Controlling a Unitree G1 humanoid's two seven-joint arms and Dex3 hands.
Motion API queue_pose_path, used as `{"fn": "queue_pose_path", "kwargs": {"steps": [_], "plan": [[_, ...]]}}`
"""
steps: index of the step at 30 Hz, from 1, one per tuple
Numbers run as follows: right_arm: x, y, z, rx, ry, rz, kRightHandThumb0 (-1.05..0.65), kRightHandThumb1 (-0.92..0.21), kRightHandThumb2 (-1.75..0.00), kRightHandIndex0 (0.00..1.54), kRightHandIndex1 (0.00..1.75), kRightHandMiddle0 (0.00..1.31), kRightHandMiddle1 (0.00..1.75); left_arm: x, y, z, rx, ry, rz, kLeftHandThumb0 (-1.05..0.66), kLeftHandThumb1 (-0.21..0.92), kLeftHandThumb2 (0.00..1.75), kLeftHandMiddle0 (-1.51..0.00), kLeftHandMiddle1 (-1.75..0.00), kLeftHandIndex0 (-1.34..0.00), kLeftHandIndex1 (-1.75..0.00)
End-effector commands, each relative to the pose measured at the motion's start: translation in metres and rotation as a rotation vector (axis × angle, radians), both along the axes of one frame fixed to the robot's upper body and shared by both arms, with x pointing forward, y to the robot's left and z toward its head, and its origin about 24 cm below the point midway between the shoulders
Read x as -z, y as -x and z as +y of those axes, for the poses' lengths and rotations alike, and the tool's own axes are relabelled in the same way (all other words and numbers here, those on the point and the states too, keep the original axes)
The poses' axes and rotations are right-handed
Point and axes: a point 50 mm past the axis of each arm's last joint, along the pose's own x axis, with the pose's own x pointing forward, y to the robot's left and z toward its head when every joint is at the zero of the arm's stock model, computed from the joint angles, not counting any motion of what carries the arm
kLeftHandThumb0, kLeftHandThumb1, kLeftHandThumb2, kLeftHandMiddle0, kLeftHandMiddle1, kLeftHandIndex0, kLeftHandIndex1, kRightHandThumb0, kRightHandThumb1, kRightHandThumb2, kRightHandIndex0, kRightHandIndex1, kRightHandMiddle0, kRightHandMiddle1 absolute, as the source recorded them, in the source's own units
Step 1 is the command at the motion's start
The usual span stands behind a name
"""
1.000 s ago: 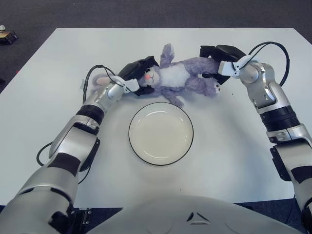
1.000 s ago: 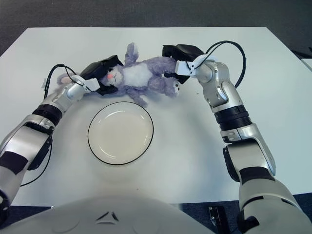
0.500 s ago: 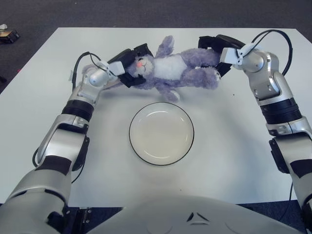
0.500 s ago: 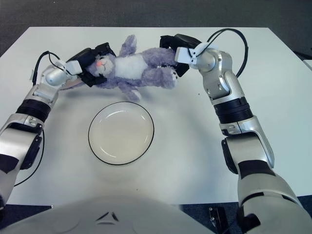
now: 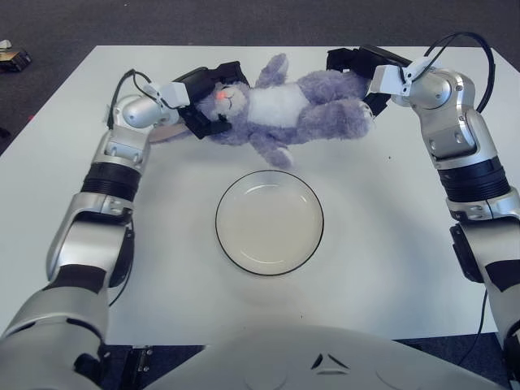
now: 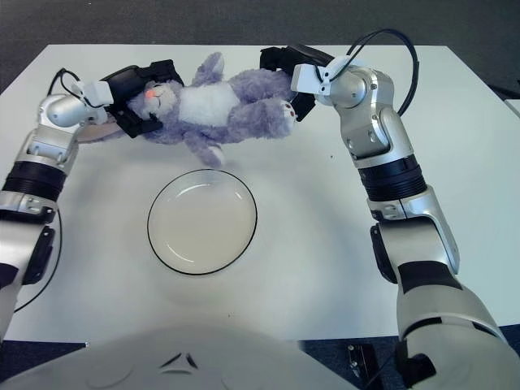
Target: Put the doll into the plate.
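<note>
A purple plush rabbit doll (image 5: 280,110) with a white belly hangs stretched out above the white table (image 5: 390,244), head to the left, legs to the right. My left hand (image 5: 201,101) is shut on its head. My right hand (image 5: 361,69) is shut on one of its legs. One paw dangles down toward the plate. The white plate (image 5: 269,222) with a dark rim lies empty on the table, below and in front of the doll.
A small object (image 5: 11,57) lies on the dark floor beyond the table's far left corner. Cables loop over both of my forearms.
Both hands have raised the doll off the table and higher, and it now hangs between them. The plate has not moved.
</note>
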Motion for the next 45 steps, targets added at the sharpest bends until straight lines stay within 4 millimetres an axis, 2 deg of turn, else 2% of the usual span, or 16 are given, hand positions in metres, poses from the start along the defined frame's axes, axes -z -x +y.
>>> {"fn": "queue_pose_path", "kwargs": {"steps": [1,5,16,20,25,29,38,41,45], "plan": [[-0.007,0.002,0.000,-0.010,0.005,-0.019,0.00,-0.30,-1.32,0.67,1.65,0.40,1.75,-0.002,0.003,0.004,-0.007,0.014,0.009,0.47,0.31,1.31,-0.60,-1.75,-0.65,-1.75],[-0.015,0.008,0.001,-0.069,0.016,-0.016,0.00,-0.30,-1.31,0.67,1.64,0.40,1.75,-0.013,0.013,0.003,0.014,0.005,-0.002,0.47,0.31,1.31,-0.61,-1.75,-0.65,-1.75],[-0.017,0.010,0.001,-0.098,0.020,-0.010,0.00,-0.30,-1.31,0.68,1.63,0.40,1.75,-0.016,0.020,0.003,0.010,0.004,0.011,0.47,0.30,1.32,-0.61,-1.75,-0.65,-1.75],[-0.022,0.023,0.004,-0.122,0.028,0.000,0.00,-0.29,-1.31,0.68,1.62,0.40,1.75,-0.016,0.037,0.000,0.015,0.013,0.042,0.47,0.30,1.33,-0.62,-1.75,-0.65,-1.75],[-0.022,0.028,0.004,-0.123,0.031,0.009,0.00,-0.29,-1.31,0.69,1.62,0.40,1.75,-0.017,0.046,-0.001,0.001,0.038,0.048,0.47,0.30,1.33,-0.62,-1.75,-0.66,-1.75],[-0.021,0.031,0.003,-0.128,0.032,0.016,0.00,-0.29,-1.31,0.69,1.61,0.40,1.75,-0.016,0.055,-0.004,-0.005,0.061,0.034,0.47,0.30,1.33,-0.62,-1.75,-0.66,-1.75],[-0.021,0.032,0.003,-0.126,0.032,0.018,0.00,-0.29,-1.31,0.69,1.61,0.40,1.75,-0.016,0.058,-0.005,-0.013,0.065,0.037,0.47,0.29,1.33,-0.62,-1.75,-0.66,-1.75],[-0.017,0.041,0.002,-0.138,0.032,0.028,0.00,-0.29,-1.31,0.69,1.61,0.41,1.75,-0.006,0.070,-0.007,0.051,0.062,0.064,0.47,0.30,1.32,-0.61,-1.75,-0.67,-1.75],[-0.015,0.045,0.001,-0.138,0.030,0.035,0.00,-0.29,-1.31,0.69,1.61,0.41,1.75,-0.002,0.075,-0.009,0.092,0.054,0.075,0.47,0.31,1.31,-0.60,-1.75,-0.67,-1.75]]}}
